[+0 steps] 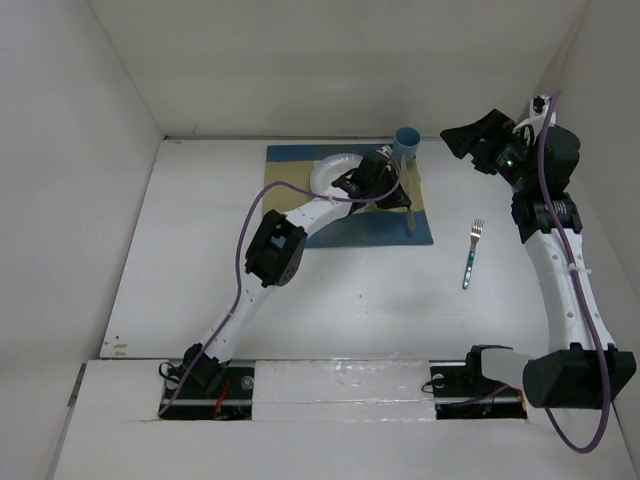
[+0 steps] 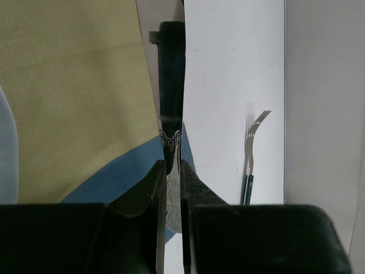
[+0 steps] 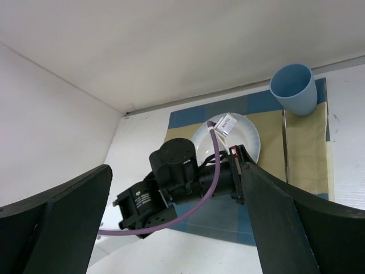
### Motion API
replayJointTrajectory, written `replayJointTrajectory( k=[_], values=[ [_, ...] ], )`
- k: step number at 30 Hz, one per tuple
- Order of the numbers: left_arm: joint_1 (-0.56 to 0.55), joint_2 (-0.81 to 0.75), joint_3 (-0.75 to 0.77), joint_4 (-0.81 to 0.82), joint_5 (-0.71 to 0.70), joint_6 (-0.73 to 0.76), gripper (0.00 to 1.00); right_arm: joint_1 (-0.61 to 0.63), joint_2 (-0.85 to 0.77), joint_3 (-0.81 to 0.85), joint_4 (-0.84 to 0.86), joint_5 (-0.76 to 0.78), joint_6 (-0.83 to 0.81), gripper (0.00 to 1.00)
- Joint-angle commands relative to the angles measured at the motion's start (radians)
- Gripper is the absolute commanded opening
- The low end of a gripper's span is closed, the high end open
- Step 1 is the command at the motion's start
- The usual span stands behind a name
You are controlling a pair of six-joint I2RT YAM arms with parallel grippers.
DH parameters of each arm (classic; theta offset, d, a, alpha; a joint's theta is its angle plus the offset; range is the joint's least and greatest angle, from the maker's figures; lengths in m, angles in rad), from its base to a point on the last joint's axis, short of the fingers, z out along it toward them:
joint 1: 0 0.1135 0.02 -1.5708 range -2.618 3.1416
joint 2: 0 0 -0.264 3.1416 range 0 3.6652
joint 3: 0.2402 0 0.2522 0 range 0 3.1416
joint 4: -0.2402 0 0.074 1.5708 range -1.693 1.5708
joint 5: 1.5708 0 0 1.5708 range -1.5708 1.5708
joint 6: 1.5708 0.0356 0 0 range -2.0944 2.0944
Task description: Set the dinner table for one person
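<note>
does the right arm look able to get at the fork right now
Probably yes. The fork lies alone on the dinner table right of the placemat, on that arm's side. The right gripper hangs beyond it, jaws open and empty; the left gripper, shut on the knife, is at the placemat's edge.

Placemat sits far-middle on the table; plate on the mat's far left part; cup at its far right corner; knife along the mat's right side; fork lies off the mat, on the table to the right, pointing away.
</note>
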Motion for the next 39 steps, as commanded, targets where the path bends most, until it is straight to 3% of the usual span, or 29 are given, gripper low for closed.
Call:
replayJointTrajectory(
  k=[1,13,39],
  values=[
    [0.001,0.003,0.070,0.074,0.015,-0.027,0.00,-0.007,-0.030,0.036,0.024,-0.011,0.003,1.00],
    [0.001,0.092,0.110,0.123,0.054,-0.080,0.00,-0.007,-0.048,0.027,0.024,-0.011,0.003,1.00],
    [0.001,0.101,0.064,0.115,0.035,-0.130,0.00,-0.007,-0.039,0.017,0.024,-0.020,0.003,1.00]
  ],
)
